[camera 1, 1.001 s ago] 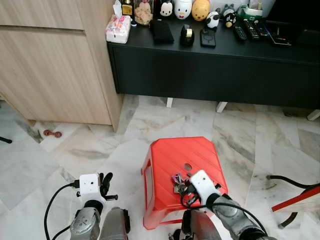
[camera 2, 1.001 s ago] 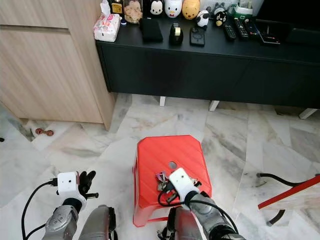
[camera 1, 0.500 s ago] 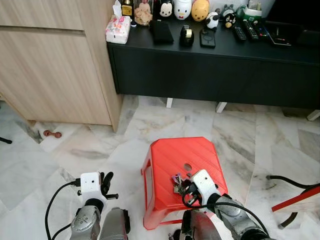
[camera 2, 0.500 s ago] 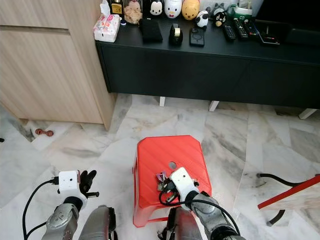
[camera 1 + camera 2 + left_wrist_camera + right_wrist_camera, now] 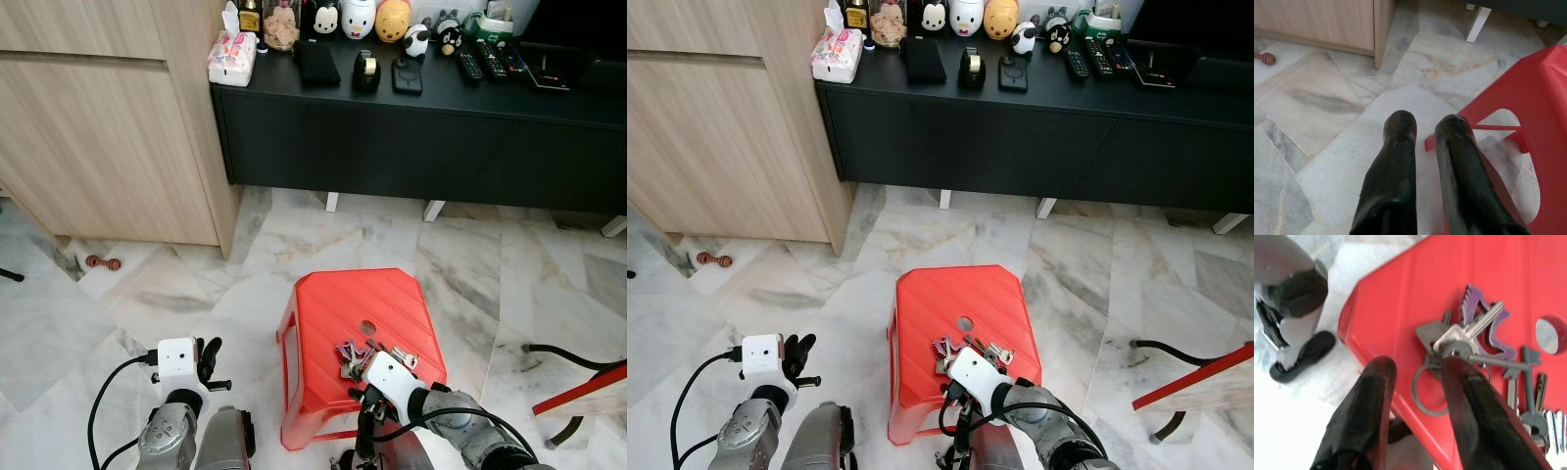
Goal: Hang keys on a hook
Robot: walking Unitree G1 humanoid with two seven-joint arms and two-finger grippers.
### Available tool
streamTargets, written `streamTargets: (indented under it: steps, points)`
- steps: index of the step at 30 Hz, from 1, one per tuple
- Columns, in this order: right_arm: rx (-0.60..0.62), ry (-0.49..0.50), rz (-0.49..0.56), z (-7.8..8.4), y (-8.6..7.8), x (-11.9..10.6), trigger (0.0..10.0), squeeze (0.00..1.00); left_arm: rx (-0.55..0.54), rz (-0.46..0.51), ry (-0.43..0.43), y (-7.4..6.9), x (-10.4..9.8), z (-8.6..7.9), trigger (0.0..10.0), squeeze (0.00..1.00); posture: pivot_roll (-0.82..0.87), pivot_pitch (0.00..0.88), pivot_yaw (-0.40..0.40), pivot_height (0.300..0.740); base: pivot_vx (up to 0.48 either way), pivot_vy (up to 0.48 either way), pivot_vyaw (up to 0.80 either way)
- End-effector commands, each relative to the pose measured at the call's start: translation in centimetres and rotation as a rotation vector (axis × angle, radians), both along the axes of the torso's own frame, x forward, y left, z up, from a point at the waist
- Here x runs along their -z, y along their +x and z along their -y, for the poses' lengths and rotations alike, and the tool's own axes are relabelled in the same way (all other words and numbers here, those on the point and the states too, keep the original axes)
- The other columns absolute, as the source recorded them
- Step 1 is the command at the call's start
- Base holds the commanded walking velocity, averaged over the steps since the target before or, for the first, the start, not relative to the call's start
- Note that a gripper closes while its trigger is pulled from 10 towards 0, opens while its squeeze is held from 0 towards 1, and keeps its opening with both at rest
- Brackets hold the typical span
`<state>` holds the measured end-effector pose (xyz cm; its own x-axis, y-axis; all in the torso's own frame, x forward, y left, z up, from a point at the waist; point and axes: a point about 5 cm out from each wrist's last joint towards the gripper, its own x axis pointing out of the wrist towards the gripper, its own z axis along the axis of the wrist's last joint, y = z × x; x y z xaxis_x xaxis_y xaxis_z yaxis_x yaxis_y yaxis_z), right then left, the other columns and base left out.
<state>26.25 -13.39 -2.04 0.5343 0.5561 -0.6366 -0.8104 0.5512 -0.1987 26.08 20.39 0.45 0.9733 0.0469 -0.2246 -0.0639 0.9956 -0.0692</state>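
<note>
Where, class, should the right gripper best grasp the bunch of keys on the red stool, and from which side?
Probably the key ring: the keys lie flat on the red stool, while the ring lies near its edge. Approach from that edge, where the right gripper straddles it.

Silver arms, white wrist camera boxes, looping black cables, long black fingers (image 5: 1392,181)

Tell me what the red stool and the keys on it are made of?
The red stool looks like moulded plastic: one solid glossy colour with ribbed lines on the seat. The keys look like metal, silvery grey and a bit shiny, on a thin wire ring. One purple piece among them could be painted metal or plastic; I can't tell. The right gripper hovers over them, open.
</note>
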Motion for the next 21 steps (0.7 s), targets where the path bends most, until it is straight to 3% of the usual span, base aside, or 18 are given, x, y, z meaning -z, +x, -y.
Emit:
streamTargets:
  steps: [1,7,9,10,21]
  points:
    - [0.022,-0.032,-0.016,0.63,-0.7,0.69,10.0,1.0,0.004,-0.034,0.008,-0.55,0.68,0.1,10.0,0.0,0.18,0.176,-0.113,0.639,0.0,0.0,0.0]
    - [0.067,-0.039,0.004,0.76,-0.75,0.84,10.0,1.0,0.004,-0.034,0.007,-0.58,0.72,0.14,10.0,0.0,0.18,0.175,-0.115,0.639,0.0,0.0,0.0]
    - [0.087,-0.057,0.021,0.88,-0.73,0.9,10.0,0.61,0.003,-0.034,0.006,-0.58,0.72,0.17,10.0,0.0,0.18,0.175,-0.116,0.639,0.0,0.0,0.0]
    - [0.096,-0.064,0.027,0.94,-0.71,0.93,10.0,0.0,0.003,-0.033,0.005,-0.57,0.71,0.19,10.0,0.0,0.18,0.174,-0.116,0.639,0.0,0.0,0.0]
    - [0.15,-0.108,0.058,1.25,-0.5,1.02,10.0,0.0,0.004,-0.032,0.005,-0.42,0.66,0.34,10.0,0.0,0.18,0.173,-0.119,0.639,0.0,0.0,0.0]
